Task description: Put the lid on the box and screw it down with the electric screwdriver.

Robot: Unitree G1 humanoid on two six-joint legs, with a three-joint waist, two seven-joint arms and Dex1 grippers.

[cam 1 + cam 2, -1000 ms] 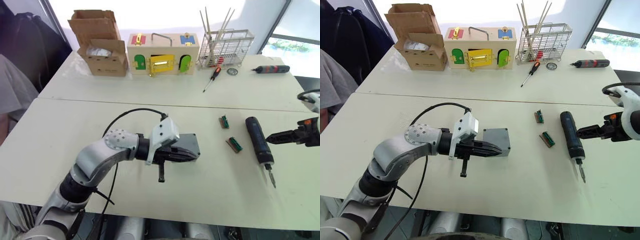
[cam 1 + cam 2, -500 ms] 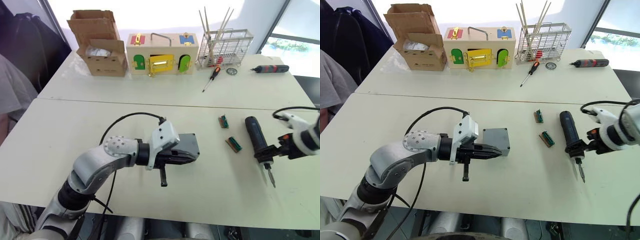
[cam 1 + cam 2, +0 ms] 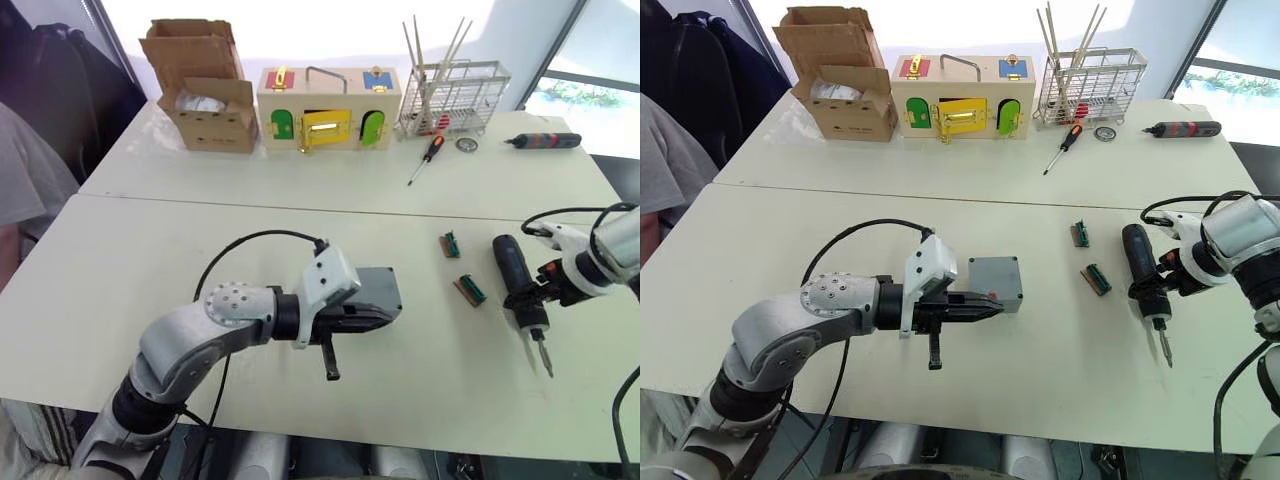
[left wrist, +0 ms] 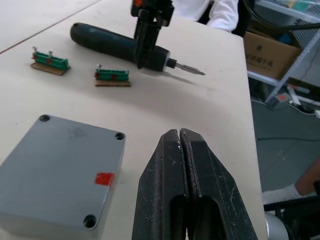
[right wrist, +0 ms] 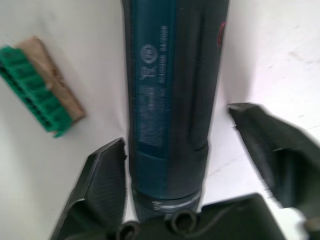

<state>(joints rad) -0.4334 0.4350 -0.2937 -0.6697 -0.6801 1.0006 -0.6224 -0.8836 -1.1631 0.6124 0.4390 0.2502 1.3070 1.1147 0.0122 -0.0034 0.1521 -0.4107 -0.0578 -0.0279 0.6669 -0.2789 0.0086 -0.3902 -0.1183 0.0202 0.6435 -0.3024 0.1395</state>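
The grey box (image 3: 374,291) sits mid-table. Its top is a flat grey face with corner screw holes, which looks like the lid (image 4: 60,160) seated on it, and a red mark shows on one side. My left gripper (image 3: 378,317) lies along the box's near side, shut and empty. The dark blue electric screwdriver (image 3: 514,276) lies flat to the right, its bit (image 3: 542,355) pointing toward the near edge. My right gripper (image 5: 177,127) is open and straddles the tool's body near the bit end; one finger (image 5: 102,180) touches the body, the other stands apart.
Two green terminal blocks (image 3: 449,244) (image 3: 468,290) lie between the box and the screwdriver. On the far table stand a cardboard box (image 3: 205,95), a wooden box with coloured doors (image 3: 328,107) and a wire rack (image 3: 452,97), with a red-handled screwdriver (image 3: 425,157) and a small dark driver (image 3: 541,141).
My right gripper has come in from the right edge and now sits over the electric screwdriver's front part. The left arm and the box have barely moved.
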